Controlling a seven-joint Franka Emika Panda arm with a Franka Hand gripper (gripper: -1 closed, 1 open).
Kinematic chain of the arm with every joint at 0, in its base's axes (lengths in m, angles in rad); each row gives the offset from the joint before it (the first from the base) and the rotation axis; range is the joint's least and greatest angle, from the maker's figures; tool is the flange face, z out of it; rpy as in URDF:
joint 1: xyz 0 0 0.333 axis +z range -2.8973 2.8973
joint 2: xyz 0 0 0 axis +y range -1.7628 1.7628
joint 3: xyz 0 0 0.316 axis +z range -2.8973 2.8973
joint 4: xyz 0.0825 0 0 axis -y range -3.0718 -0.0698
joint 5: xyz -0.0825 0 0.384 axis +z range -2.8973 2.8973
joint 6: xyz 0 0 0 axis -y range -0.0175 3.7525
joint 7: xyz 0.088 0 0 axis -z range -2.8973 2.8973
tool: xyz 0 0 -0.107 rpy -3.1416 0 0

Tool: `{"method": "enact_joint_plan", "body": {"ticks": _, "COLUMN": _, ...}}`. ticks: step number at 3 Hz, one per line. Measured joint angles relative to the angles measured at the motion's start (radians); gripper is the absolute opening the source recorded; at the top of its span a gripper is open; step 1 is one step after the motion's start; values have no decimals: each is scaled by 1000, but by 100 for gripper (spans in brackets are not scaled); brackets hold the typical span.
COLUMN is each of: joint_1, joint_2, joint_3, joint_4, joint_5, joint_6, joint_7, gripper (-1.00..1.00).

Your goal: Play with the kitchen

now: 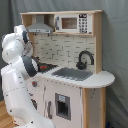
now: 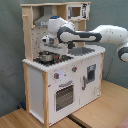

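The kitchen (image 2: pixel 62 75) is a tall boxy toy of white panels and pale wood, standing on a wooden floor (image 2: pixel 95 112) against a grey curtain (image 1: pixel 112 50). Its rounded counter (image 1: pixel 100 80) holds a flat grey sink (image 1: pixel 72 74) and a curved black tap (image 1: pixel 85 59); a small microwave (image 1: pixel 72 22) sits up top. The arm's hand (image 2: pixel 48 42) hangs just above a shiny metal pot (image 2: pixel 46 57) on the hob (the hand is open).
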Motion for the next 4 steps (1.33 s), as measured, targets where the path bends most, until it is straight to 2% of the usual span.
{"method": "enact_joint_plan", "body": {"ticks": 1, "joint_1": -8, "joint_2": -12, "joint_3": 14, "joint_4": 10, "joint_5": 18, "joint_6": -38, "joint_7": -51, "gripper": 100}}
{"method": "enact_joint_plan", "body": {"ticks": 2, "joint_1": -8, "joint_2": -12, "joint_3": 14, "joint_4": 10, "joint_5": 20, "joint_6": -38, "joint_7": -52, "gripper": -100}}
{"method": "enact_joint_plan", "body": {"ticks": 3, "joint_1": -21, "joint_2": -12, "joint_3": 14, "joint_4": 29, "joint_5": 64, "joint_6": -37, "joint_7": -57, "gripper": -100}}
{"method": "enact_joint_plan", "body": {"ticks": 4, "joint_1": -26, "joint_2": 7, "joint_3": 13, "joint_4": 102, "joint_5": 113, "joint_6": -81, "joint_7": -51, "gripper": -100}}
